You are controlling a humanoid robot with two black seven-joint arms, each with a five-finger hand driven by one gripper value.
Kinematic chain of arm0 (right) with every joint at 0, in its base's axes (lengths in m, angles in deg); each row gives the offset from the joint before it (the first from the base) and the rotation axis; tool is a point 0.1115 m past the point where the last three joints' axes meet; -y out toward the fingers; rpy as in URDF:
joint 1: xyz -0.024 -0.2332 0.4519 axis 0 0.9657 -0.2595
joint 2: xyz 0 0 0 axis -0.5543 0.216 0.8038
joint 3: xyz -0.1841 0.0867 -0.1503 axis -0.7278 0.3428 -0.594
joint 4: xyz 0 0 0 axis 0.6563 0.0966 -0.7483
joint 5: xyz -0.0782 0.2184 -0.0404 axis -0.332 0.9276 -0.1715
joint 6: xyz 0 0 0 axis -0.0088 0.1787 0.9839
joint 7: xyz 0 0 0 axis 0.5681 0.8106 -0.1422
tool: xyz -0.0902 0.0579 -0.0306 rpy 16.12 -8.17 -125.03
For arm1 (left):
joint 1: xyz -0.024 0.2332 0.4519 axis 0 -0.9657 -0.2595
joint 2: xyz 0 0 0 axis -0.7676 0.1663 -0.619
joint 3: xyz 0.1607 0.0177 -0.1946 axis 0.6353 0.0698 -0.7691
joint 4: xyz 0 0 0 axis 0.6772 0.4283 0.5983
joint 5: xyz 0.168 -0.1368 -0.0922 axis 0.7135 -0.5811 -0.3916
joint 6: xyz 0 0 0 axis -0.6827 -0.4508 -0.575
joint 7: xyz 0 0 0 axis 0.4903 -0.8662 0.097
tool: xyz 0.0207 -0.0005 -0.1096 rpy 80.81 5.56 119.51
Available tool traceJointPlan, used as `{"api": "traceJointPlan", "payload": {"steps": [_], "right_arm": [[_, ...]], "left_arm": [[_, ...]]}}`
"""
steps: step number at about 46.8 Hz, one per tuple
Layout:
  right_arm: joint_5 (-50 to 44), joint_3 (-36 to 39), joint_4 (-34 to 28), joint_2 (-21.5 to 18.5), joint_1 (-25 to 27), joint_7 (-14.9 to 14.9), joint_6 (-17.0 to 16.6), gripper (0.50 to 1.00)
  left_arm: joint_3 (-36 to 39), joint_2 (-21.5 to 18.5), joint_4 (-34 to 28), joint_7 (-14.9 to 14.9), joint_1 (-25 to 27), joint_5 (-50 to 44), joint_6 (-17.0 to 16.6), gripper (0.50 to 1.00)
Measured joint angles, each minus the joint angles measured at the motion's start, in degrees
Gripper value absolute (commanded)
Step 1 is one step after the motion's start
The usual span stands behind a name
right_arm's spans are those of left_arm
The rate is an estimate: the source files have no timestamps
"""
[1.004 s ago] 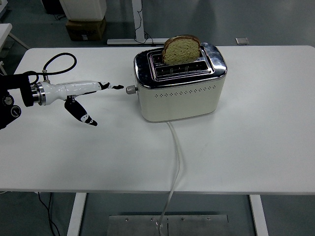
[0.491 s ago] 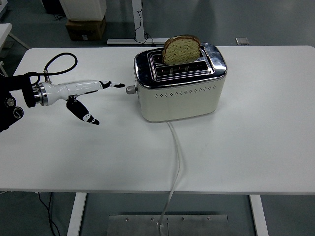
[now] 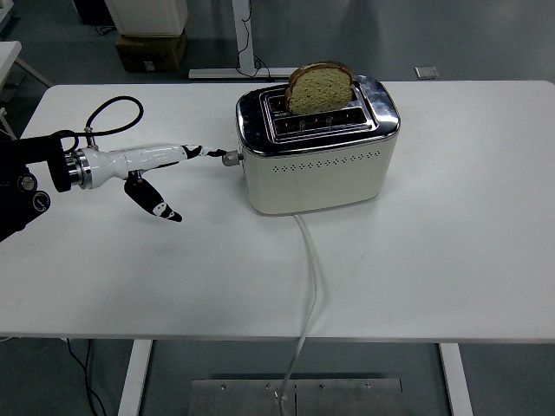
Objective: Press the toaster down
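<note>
Toaster (image 3: 316,165) sits mid-table w/ bread (image 3: 320,87) poking up, left hand (image 3: 160,169) fingers spread, holding nothing, index tip at lever knob (image 3: 230,159) on toaster's left end, prob lining up to push down

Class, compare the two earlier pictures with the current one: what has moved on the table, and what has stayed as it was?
The left hand has slid right across the table, toward the toaster; its extended fingertips now reach the lever knob on the toaster's left end, closing the earlier gap. Nothing is grasped or pressed down yet. The toaster, the bread standing up in its slot and the cord have not shifted.
</note>
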Motion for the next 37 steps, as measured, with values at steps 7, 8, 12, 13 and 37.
{"api": "traceJointPlan", "payload": {"steps": [7,8,12,13,37], "right_arm": [[0.0,0.0,0.0,0.0,0.0,0.0,0.0,1.000],[0.0,0.0,0.0,0.0,0.0,0.0,0.0,1.000],[0.0,0.0,0.0,0.0,0.0,0.0,0.0,1.000],[0.0,0.0,0.0,0.0,0.0,0.0,0.0,1.000],[0.0,0.0,0.0,0.0,0.0,0.0,0.0,1.000]], "left_arm": [[0.0,0.4,0.1,0.0,-0.1,-0.1,0.0,1.000],[0.0,0.5,0.3,-0.1,-0.1,-0.1,0.0,1.000],[0.1,0.7,0.9,-0.1,-0.4,-0.1,0.0,1.000],[0.1,0.9,0.9,-0.1,-0.7,-0.1,0.0,1.000],[0.1,2.5,3.1,-0.1,-2.8,-0.4,-1.0,1.000]]}}
